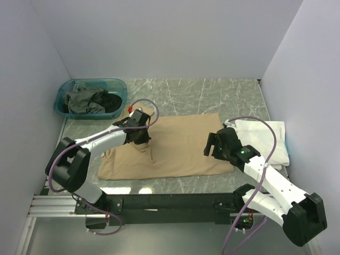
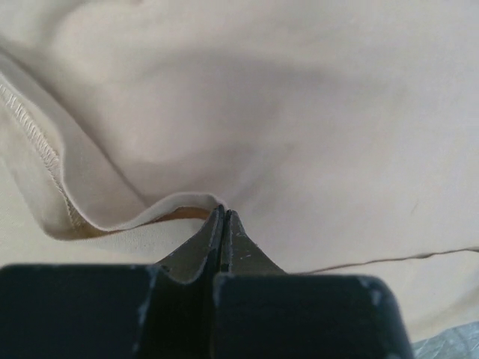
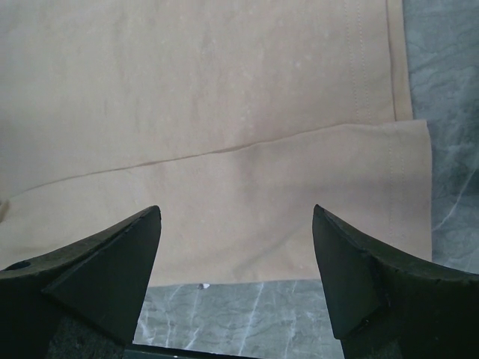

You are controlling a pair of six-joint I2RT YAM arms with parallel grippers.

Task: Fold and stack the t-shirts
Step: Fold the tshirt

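A tan t-shirt [image 1: 180, 143] lies spread across the middle of the table, partly folded, with a lifted, bunched fold near its left side. My left gripper [image 1: 142, 139] is shut on that fold. In the left wrist view the closed tips [image 2: 223, 213] pinch a raised cloth edge of the tan shirt [image 2: 299, 112]. My right gripper [image 1: 212, 146] hovers open over the shirt's right near edge. In its wrist view the wide-apart fingers [image 3: 236, 213] frame flat tan cloth [image 3: 224, 97] with nothing between them. A white t-shirt [image 1: 265, 138] lies folded at the right.
A teal tub [image 1: 119, 85] stands at the back left, holding a grey-green shirt [image 1: 82, 101] and a black shirt [image 1: 110, 101]. White walls close in on three sides. Marbled tabletop [image 3: 247, 314] shows in front of the tan shirt's near edge.
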